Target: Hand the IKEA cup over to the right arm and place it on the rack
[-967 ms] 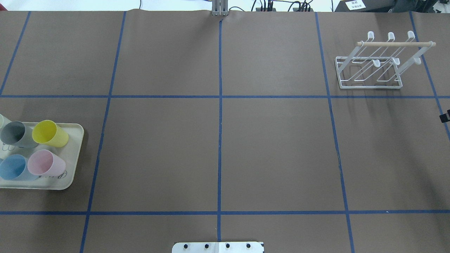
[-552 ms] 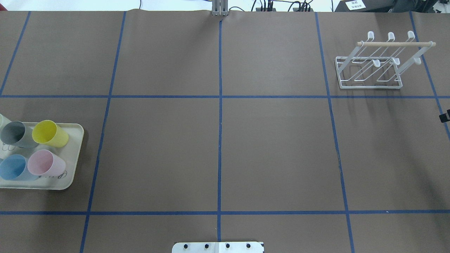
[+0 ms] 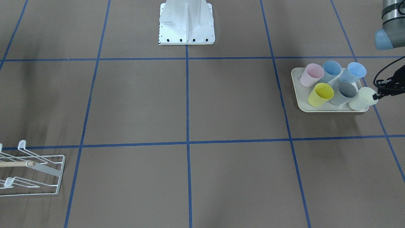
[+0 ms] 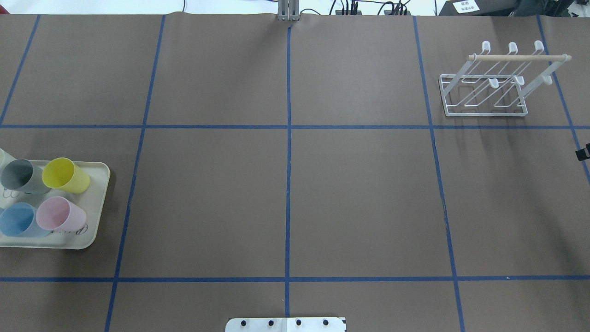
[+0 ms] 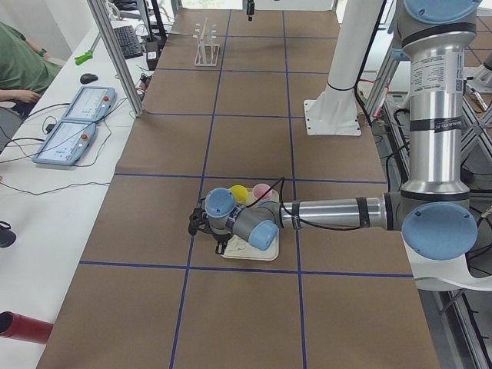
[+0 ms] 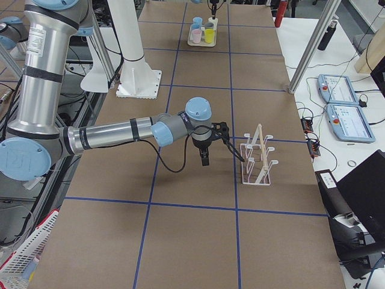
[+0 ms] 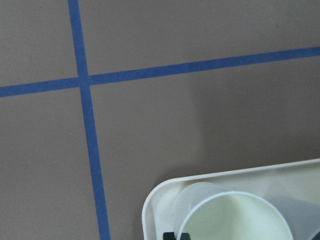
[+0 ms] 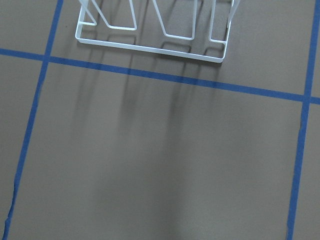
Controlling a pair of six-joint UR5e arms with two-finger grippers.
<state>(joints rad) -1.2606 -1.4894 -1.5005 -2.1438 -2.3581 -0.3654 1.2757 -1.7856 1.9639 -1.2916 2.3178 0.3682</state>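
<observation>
Several IKEA cups stand upright on a cream tray (image 4: 99, 203) at the table's left end: yellow (image 4: 64, 174), grey (image 4: 20, 175), pink (image 4: 60, 214), blue (image 4: 18, 220) and a cream cup (image 3: 364, 98). My left gripper (image 3: 378, 95) is at the cream cup's rim. In the left wrist view two black fingertips (image 7: 171, 235) stand close together on either side of that rim (image 7: 230, 220). The white wire rack (image 4: 516, 57) with its wooden rod stands at the far right. My right gripper (image 6: 204, 159) hangs pointing down beside the rack (image 6: 255, 156). I cannot tell whether it is open.
The robot's white base plate (image 4: 286, 324) sits at the near middle edge. Blue tape lines grid the brown table. Aluminium posts and teach pendants (image 6: 340, 90) stand along the far side, where an operator (image 5: 19, 69) sits.
</observation>
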